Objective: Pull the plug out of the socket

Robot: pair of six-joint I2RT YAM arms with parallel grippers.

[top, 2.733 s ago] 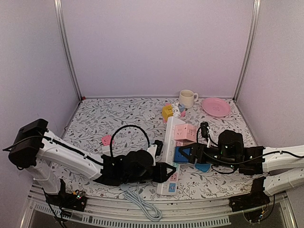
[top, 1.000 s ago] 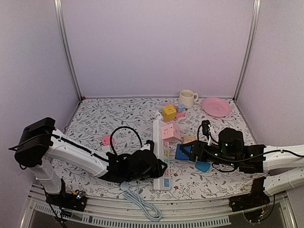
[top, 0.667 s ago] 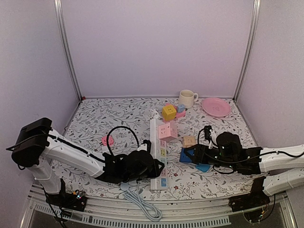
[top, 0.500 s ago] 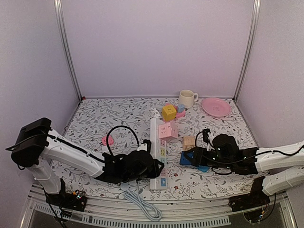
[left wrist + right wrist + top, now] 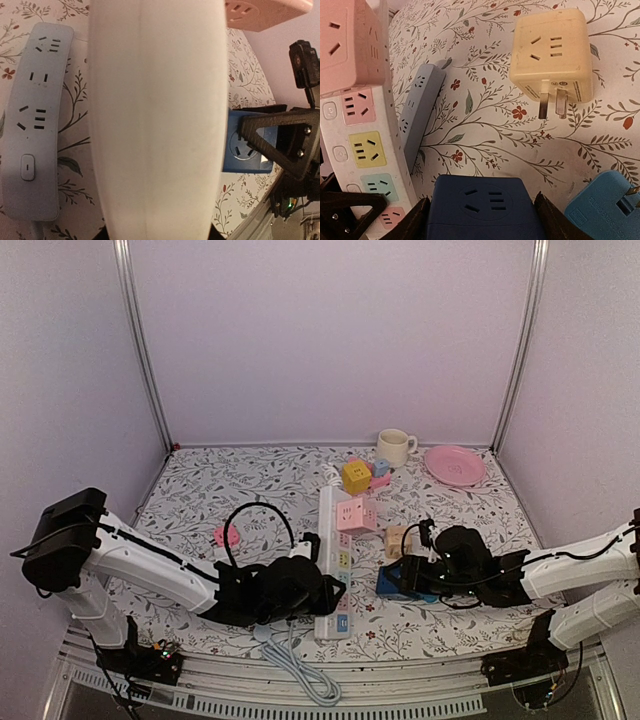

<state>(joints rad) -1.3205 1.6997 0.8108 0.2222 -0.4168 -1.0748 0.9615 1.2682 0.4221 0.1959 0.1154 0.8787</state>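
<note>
The white power strip with coloured sockets lies lengthwise mid-table, a pink cube on its far part. My left gripper is shut on its near end; in the left wrist view the strip fills the frame and hides my fingers. The dark blue cube plug sits off the strip, to its right and low over the table. My right gripper is opening around it. In the right wrist view the cube sits between both fingers, a gap of table between it and the strip.
A beige cube adapter lies behind the blue cube, a light blue plug right of it. A small grey-blue strip lies beside the white one. A yellow cube, mug and pink plate stand at the back.
The strip swung left, away from the blue cube, which came free of it. My right gripper carried the cube down. My left gripper kept its hold on the strip.
</note>
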